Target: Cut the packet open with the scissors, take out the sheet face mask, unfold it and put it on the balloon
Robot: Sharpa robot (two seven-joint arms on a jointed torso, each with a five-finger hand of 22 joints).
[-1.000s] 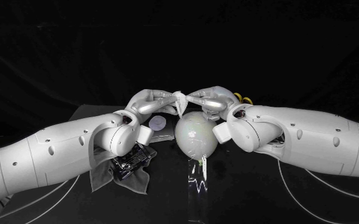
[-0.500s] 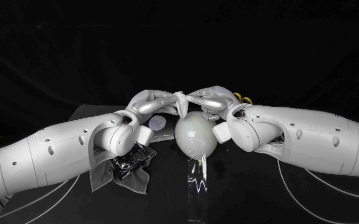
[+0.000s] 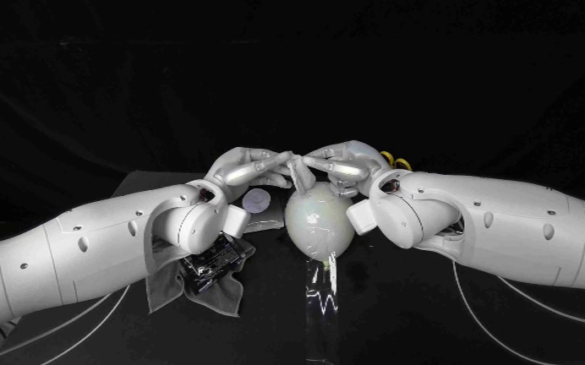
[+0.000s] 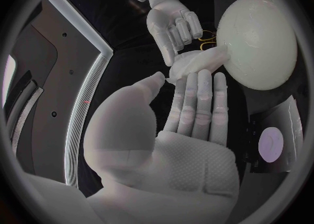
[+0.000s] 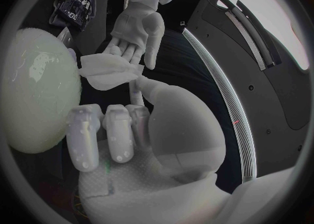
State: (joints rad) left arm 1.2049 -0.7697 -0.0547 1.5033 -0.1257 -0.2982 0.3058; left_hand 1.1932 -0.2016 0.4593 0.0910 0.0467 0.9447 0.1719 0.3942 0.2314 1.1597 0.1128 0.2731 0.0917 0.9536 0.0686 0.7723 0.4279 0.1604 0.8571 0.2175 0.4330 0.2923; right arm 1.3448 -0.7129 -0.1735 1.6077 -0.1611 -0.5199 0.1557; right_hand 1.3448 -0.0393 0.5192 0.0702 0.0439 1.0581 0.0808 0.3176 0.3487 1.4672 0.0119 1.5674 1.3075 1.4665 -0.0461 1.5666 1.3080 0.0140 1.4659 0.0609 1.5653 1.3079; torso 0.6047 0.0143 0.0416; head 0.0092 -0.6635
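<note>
Change: hardly any; mask (image 3: 297, 177) hung between the hands a second ago; it still hangs toward the top of the balloon (image 3: 319, 220).
Left hand (image 3: 250, 169): grasps one mask edge.
Right hand (image 3: 344, 162): grasps the opposite edge.
Hidden: you can't read the mask's folds, just a wad.

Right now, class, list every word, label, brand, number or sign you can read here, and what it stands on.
No text can be read.
Dark packet: pale print, too small and blurred to read.
Pale round patch: no writing can be made out.
</note>
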